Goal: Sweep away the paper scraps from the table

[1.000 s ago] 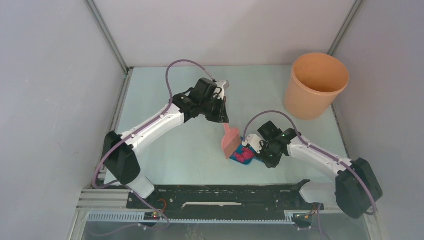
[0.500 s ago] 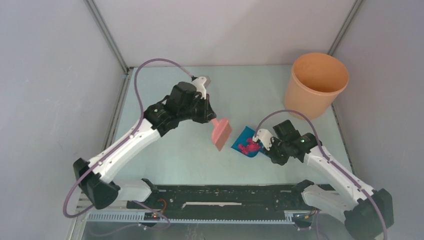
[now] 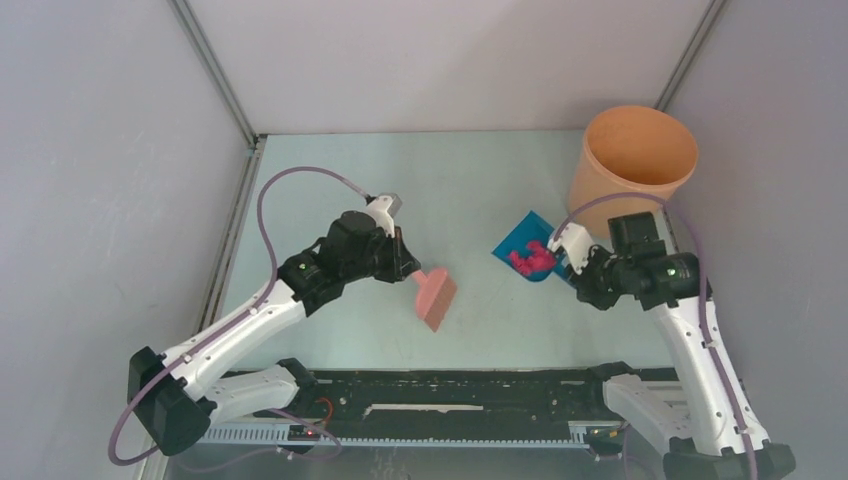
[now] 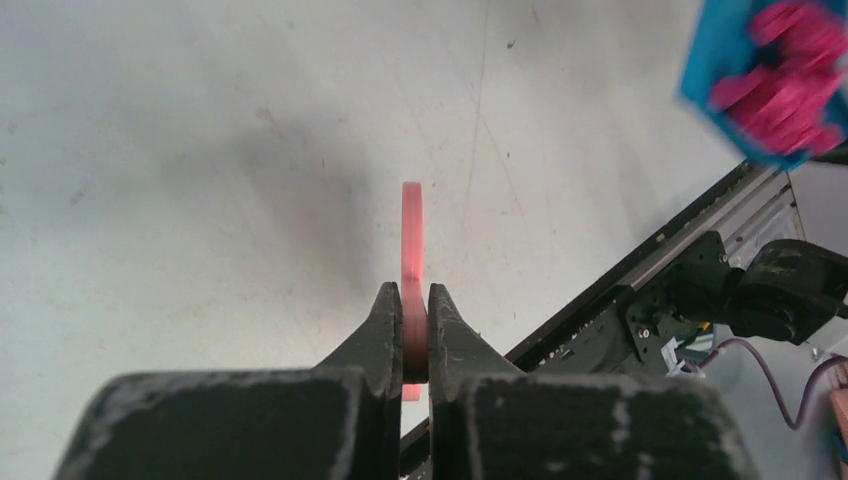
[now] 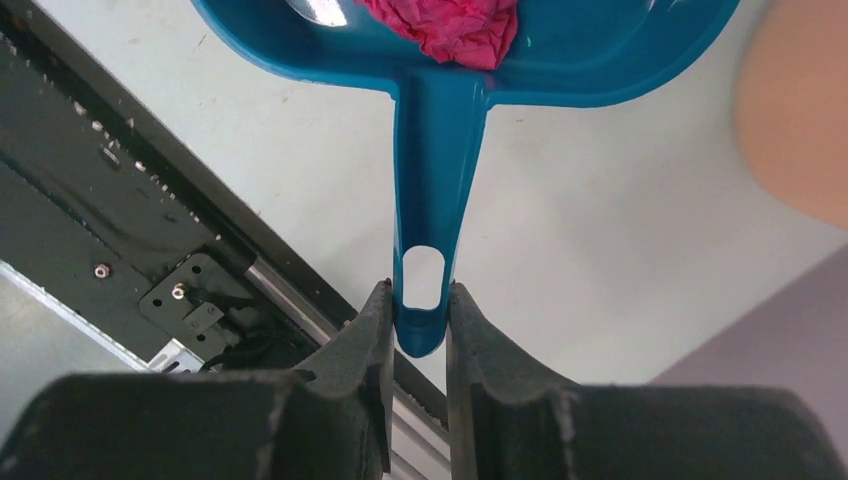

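My right gripper (image 3: 572, 262) is shut on the handle of the blue dustpan (image 3: 522, 244), held above the table (image 3: 480, 180) just left of the orange bucket. Magenta-pink paper scraps (image 3: 532, 259) lie in the pan; they also show in the right wrist view (image 5: 450, 28) and the left wrist view (image 4: 785, 75). My left gripper (image 3: 408, 270) is shut on the handle of the pink hand brush (image 3: 436, 297), held over the middle of the table. In the left wrist view the brush (image 4: 412, 225) shows edge-on between the fingers. I see no scraps of other colours.
A tall orange bucket (image 3: 630, 170) stands at the back right corner. Grey walls enclose the table on three sides. The black rail (image 3: 450, 385) with the arm bases runs along the near edge.
My right arm has lifted the dustpan with the scraps and carried it back and right toward the bucket. My left arm has drawn the brush toward the near left.
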You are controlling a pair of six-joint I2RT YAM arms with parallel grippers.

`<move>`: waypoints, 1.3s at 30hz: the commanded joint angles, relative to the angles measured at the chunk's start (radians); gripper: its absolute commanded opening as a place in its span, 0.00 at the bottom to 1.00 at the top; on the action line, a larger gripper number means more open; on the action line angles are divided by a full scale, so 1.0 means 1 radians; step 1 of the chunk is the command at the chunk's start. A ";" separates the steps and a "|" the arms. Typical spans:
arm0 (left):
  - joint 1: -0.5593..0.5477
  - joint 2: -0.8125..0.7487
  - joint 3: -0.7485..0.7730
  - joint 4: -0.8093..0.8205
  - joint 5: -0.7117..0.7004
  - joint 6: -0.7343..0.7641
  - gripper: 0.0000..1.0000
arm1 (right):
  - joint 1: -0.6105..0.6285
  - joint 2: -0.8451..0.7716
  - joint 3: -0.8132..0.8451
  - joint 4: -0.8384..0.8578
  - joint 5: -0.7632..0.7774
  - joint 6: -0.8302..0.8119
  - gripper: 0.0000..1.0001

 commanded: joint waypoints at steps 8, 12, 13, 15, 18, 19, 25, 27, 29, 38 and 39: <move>-0.029 -0.036 -0.178 0.279 0.105 -0.120 0.00 | -0.286 0.279 0.424 -0.098 0.029 0.083 0.00; -0.031 -0.027 -0.210 0.301 0.136 -0.110 0.00 | -0.381 0.392 0.613 -0.139 0.054 0.135 0.00; -0.030 -0.027 -0.215 0.305 0.144 -0.108 0.00 | -0.400 0.417 0.664 -0.153 0.054 0.142 0.00; -0.031 -0.031 -0.228 0.312 0.164 -0.103 0.00 | -0.432 0.474 0.758 -0.179 0.068 0.153 0.00; -0.032 -0.053 -0.258 0.313 0.189 -0.092 0.00 | -0.446 0.551 0.888 -0.191 0.168 0.177 0.00; -0.032 -0.065 -0.272 0.314 0.188 -0.091 0.00 | -0.448 0.570 0.917 -0.189 0.215 0.179 0.00; -0.032 -0.144 -0.339 0.334 0.200 -0.099 0.00 | -0.452 0.701 1.049 -0.171 0.571 0.098 0.00; -0.033 -0.168 -0.350 0.323 0.203 -0.090 0.00 | -0.451 0.736 1.082 -0.167 0.684 0.048 0.00; -0.033 -0.188 -0.358 0.313 0.197 -0.085 0.00 | -0.446 0.758 1.092 -0.140 0.788 -0.026 0.00; -0.033 -0.216 -0.363 0.301 0.222 -0.074 0.00 | -0.302 0.651 0.896 0.486 1.096 -0.707 0.00; -0.032 -0.223 -0.365 0.294 0.222 -0.073 0.00 | -0.291 0.611 0.789 0.605 1.107 -0.825 0.00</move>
